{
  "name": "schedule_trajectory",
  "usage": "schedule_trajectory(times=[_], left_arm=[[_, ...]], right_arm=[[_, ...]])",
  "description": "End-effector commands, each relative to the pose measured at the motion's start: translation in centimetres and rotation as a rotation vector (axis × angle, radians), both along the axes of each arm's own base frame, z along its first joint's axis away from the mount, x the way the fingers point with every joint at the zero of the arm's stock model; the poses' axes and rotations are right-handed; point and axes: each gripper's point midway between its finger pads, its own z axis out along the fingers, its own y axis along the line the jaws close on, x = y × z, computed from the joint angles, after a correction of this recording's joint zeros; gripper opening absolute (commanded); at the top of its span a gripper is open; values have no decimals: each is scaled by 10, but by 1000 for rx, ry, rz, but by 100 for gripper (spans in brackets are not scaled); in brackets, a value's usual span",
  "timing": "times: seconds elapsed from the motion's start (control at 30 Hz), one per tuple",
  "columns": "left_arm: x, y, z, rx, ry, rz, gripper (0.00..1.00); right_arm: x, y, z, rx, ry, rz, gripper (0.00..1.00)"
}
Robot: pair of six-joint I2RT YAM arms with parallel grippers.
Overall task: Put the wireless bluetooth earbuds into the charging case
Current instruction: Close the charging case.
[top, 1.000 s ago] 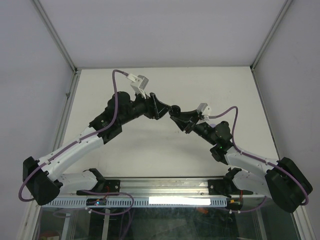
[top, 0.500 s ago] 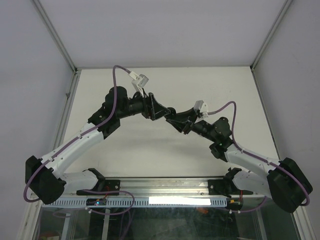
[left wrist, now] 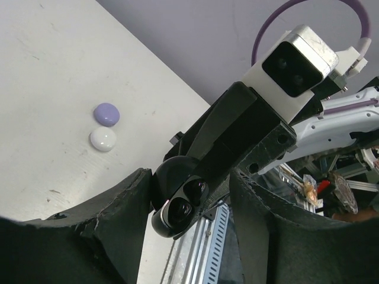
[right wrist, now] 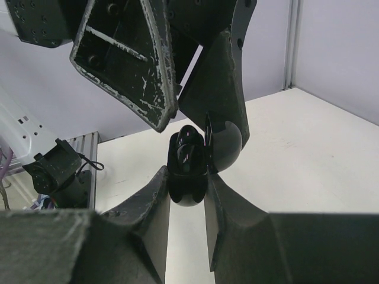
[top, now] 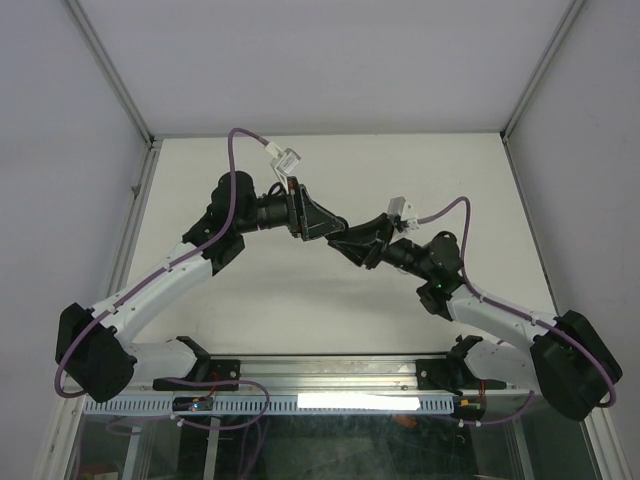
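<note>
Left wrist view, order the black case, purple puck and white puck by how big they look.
Largest: black case, though nearest the camera.
Then purple puck and white puck: alike, not ranked.

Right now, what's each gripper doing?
Left gripper: open around the black charging case.
Right gripper: closed, holding that case.

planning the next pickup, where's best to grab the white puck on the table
Probably from straight above, pinching the white puck across its rounded sides: it lies flat, a low dome. Stay off the side facing the purple puck, which sits close beside it.
</note>
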Motion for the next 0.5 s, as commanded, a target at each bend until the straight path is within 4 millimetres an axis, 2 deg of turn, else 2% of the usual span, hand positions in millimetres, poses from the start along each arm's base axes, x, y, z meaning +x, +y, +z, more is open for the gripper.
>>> schedule_trajectory(times=[0.0,0.23,0.47], left_arm=[[-19,-4,23,-70,-49,-101,54],[-23,1,32,-78,-109,-110,53],[-19,10,34,-69,-148,-76,56]], right_arm=[[-3,3,26,71,-32,28,0],[1,5,10,41,36,39,0],[-2,8,-8,-8,113,75,0]])
